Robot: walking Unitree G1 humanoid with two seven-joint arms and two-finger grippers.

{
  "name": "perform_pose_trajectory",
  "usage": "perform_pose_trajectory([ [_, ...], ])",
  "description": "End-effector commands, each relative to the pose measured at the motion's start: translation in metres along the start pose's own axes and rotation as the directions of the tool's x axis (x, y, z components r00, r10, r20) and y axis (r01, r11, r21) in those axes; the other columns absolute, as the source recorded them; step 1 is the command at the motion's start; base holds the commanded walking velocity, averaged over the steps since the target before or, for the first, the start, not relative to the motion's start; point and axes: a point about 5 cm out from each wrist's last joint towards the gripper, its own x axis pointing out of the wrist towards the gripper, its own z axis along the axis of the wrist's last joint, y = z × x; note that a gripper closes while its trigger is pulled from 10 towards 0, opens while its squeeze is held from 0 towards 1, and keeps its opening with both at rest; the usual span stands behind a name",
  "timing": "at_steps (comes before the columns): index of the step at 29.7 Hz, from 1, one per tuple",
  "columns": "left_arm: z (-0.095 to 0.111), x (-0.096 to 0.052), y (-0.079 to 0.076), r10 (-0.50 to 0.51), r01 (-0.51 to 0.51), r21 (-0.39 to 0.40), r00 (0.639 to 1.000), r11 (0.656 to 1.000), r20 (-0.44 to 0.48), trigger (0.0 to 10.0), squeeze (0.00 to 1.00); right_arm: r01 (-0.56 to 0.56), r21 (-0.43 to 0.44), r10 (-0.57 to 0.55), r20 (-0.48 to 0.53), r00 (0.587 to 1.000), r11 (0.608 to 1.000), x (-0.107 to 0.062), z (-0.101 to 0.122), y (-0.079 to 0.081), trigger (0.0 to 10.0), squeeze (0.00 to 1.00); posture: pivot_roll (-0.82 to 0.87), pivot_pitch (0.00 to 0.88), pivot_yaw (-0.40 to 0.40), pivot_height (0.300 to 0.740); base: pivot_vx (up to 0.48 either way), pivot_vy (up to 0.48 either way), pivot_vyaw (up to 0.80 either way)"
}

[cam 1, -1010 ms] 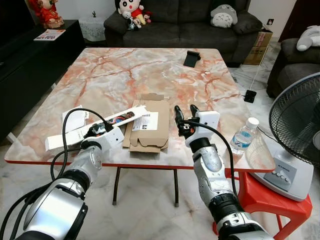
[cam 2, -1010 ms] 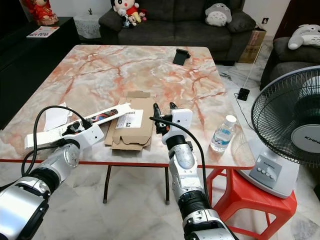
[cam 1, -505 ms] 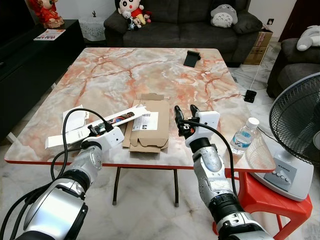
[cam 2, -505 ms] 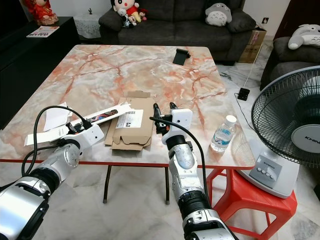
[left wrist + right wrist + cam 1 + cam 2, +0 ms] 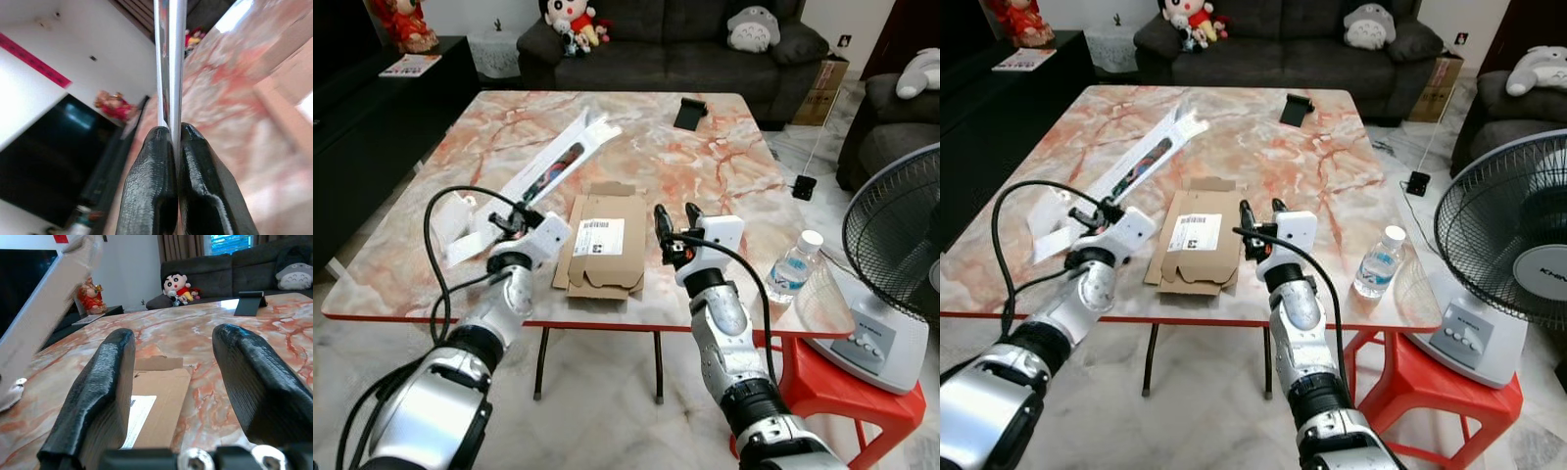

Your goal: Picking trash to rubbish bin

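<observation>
My left gripper (image 5: 513,221) is shut on a long flat white package (image 5: 551,168) near its lower end. The package is raised off the marble table (image 5: 636,147) and slants up toward the far side. In the left wrist view the two fingers (image 5: 149,196) pinch the package's thin edge (image 5: 169,58). A flattened brown cardboard box (image 5: 603,241) with a white label lies on the table between the arms. My right gripper (image 5: 674,217) stands open just right of that box with nothing between its fingers (image 5: 100,391); the box (image 5: 159,399) lies ahead of it.
A water bottle (image 5: 790,265) stands at the table's front right corner. A fan (image 5: 899,257) and a red stool (image 5: 832,392) are to the right. A black phone stand (image 5: 688,114) sits at the far side. White paper (image 5: 458,213) lies at the left. A sofa (image 5: 656,44) is behind.
The left gripper has lifted the long white package off the table and swung its far end up and away. The right arm has stayed put.
</observation>
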Motion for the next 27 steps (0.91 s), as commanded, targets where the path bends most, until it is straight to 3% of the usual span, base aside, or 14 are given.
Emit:
perform_pose_trajectory([
  [1, 0.011, 0.002, 0.006, 0.048, -0.044, -0.095, 0.998, 0.995, 0.040, 10.0, 0.00, -0.004, 0.005, 0.004, 0.020, 1.000, 1.000, 0.003, 0.006, 0.001, 10.0, 0.00, -0.04, 0.000, -0.002, 0.740, 0.000, 0.000, 0.00],
  [3, 0.017, 0.002, 0.007, 0.074, -0.063, -0.155, 0.995, 0.986, 0.061, 10.0, 0.00, -0.007, 0.005, 0.007, 0.022, 1.000, 1.000, 0.003, 0.006, 0.002, 10.0, 0.00, -0.04, 0.000, -0.002, 0.740, 0.000, 0.000, 0.00],
  [5, 0.018, 0.002, 0.007, 0.075, -0.065, -0.159, 0.995, 0.985, 0.063, 10.0, 0.00, -0.007, 0.005, 0.007, 0.022, 1.000, 1.000, 0.003, 0.006, 0.002, 10.0, 0.00, -0.04, 0.000, -0.002, 0.740, 0.000, 0.000, 0.00],
  [8, 0.031, -0.002, 0.010, 0.132, -0.081, -0.350, 0.983, 0.933, 0.125, 10.0, 0.00, -0.018, 0.014, 0.017, 0.080, 0.997, 1.000, 0.007, 0.016, 0.006, 10.0, 0.00, -0.04, 0.000, 0.007, 0.740, 0.000, 0.000, 0.00],
  [12, 0.035, -0.003, 0.018, 0.181, -0.094, -0.442, 0.970, 0.892, 0.159, 10.0, 0.00, -0.029, 0.008, 0.028, 0.148, 0.989, 1.000, 0.011, 0.029, 0.008, 10.0, 0.00, -0.04, 0.000, 0.007, 0.740, 0.000, 0.000, 0.00],
  [19, 0.037, -0.001, 0.034, 0.207, -0.094, -0.474, 0.960, 0.876, 0.191, 10.0, 0.00, -0.033, -0.017, 0.035, 0.192, 0.981, 0.999, 0.015, 0.042, 0.005, 10.0, 0.00, -0.03, 0.000, 0.005, 0.740, 0.000, 0.000, 0.00],
  [27, 0.040, -0.005, 0.033, 0.219, -0.083, -0.490, 0.949, 0.868, 0.227, 10.0, 0.00, -0.018, -0.028, 0.023, 0.195, 0.981, 0.999, 0.016, 0.043, -0.001, 10.0, 0.00, -0.04, 0.000, 0.008, 0.740, 0.000, 0.000, 0.00],
])
